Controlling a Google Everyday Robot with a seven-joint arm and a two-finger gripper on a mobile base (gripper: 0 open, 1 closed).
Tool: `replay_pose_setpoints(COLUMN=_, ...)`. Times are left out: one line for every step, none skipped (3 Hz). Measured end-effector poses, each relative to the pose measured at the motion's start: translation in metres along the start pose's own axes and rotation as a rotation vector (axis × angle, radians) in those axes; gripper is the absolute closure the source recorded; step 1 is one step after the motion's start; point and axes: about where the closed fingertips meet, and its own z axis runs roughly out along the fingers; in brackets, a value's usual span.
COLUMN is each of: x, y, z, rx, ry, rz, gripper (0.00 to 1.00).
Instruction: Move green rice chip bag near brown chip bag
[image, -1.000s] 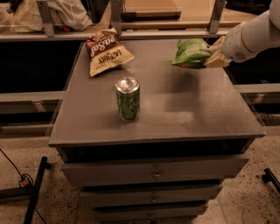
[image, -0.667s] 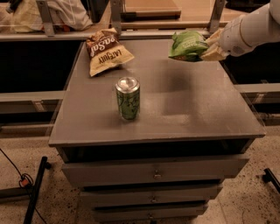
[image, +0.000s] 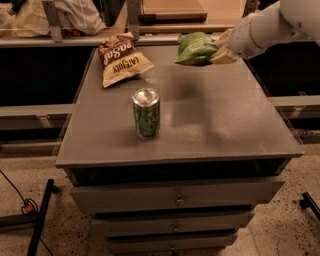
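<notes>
End effector: clamped on the green rice chip bag, over the far right of the bench
Bag position: held off the surface (shadow beneath), apart from the brown chip bag
Brown chip bag: lying far left
Can: upright, centre-left

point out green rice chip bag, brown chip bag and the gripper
green rice chip bag (image: 195, 47), camera view, middle of its front
brown chip bag (image: 123, 65), camera view, cream lower half
gripper (image: 220, 53), camera view, between fingertips, at green rice chip bag's right edge
</notes>
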Motion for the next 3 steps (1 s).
replay_pose_setpoints(x=-0.027, y=0.008, z=0.021, rx=-0.024, ry=-0.044, rz=-0.038, gripper=0.83)
replay_pose_setpoints(x=-0.054, y=0.020, z=0.038, rx=-0.033, ry=-0.068, rz=-0.059, gripper=0.59)
replay_pose_setpoints(x=-0.077, y=0.031, z=0.048, rx=-0.033, ry=-0.081, rz=-0.083, gripper=0.36)
